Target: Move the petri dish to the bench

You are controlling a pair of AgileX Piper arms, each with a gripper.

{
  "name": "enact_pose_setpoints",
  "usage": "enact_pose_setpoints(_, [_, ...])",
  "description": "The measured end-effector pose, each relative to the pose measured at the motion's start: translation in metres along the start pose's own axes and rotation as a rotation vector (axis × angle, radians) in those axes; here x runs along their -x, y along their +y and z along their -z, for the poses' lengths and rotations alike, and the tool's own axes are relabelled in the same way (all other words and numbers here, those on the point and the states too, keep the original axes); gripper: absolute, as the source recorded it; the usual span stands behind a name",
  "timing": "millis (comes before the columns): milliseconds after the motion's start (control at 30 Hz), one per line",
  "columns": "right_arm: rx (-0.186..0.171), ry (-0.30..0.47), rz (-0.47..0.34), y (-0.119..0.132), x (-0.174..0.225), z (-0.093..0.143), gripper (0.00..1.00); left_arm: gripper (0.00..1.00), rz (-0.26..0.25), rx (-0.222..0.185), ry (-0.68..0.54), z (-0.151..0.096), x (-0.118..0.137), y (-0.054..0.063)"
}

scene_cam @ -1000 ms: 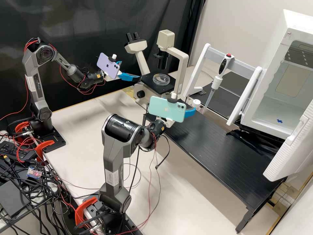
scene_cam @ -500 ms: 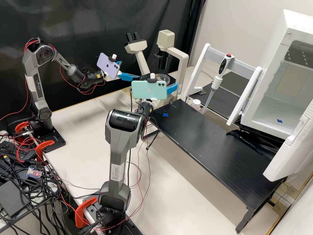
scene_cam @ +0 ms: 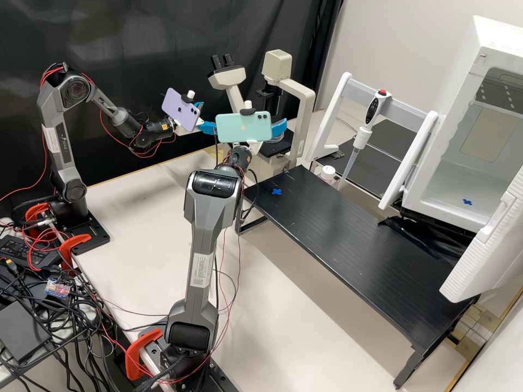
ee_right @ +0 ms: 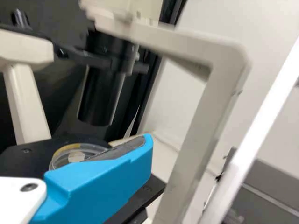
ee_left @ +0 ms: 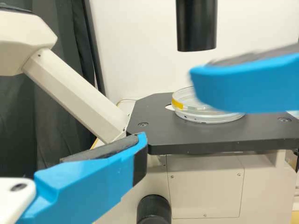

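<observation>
Blue fingers stand apart on my left gripper (scene_cam: 209, 117); its jaws are spread, with nothing held between them, and they face the cream microscope (ee_left: 205, 189). My right gripper (scene_cam: 278, 130) is near that same microscope, and its jaws are released too: in the right wrist view the dark pad (ee_right: 122, 149) on one finger is bare. The petri dish (ee_left: 181, 111) sits flat on the microscope's black plate (ee_left: 159, 123), below the black tube (ee_left: 196, 25), with a bit of yellow on its side. One of my right fingers covers part of the dish in the left wrist view, but I cannot tell whether they touch. A purple phone (scene_cam: 181, 110) is mounted on my left arm and a mint-green phone (scene_cam: 243, 128) on my right. Beside the microscope, a low black stand (scene_cam: 354, 245) with a blue cross (scene_cam: 277, 191) near one end rises over the pale table (scene_cam: 136, 212). Behind the stand are a small white-capped jar (scene_cam: 328, 172) and a pipette (scene_cam: 372, 109) hanging upright on a grey and white rack (scene_cam: 403, 100). Next to those, a white box (scene_cam: 433, 190) has its door (scene_cam: 479, 256) open and another blue cross inside.
</observation>
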Motion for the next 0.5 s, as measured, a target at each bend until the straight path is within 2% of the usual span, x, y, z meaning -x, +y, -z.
enact_pose_setpoints(133, [-0.025, -0.032, 0.040, -0.005, -0.022, -0.007, 1.00, 1.00, 0.000, 0.000, 0.000, 0.000, 0.000, 0.000])
enact_pose_setpoints(300, [-0.064, -0.101, 0.067, -0.001, -0.050, -0.033, 1.00, 1.00, 0.000, 0.000, 0.000, 0.000, 0.000, 0.000])
enact_pose_setpoints(400, [-0.102, -0.133, 0.074, 0.001, -0.062, -0.046, 1.00, 1.00, 0.000, 0.000, 0.000, 0.000, 0.000, 0.000])
enact_pose_setpoints(500, [-0.147, -0.152, 0.088, -0.001, -0.069, -0.049, 1.00, 1.00, 0.000, 0.000, 0.000, 0.000, 0.000, 0.000])
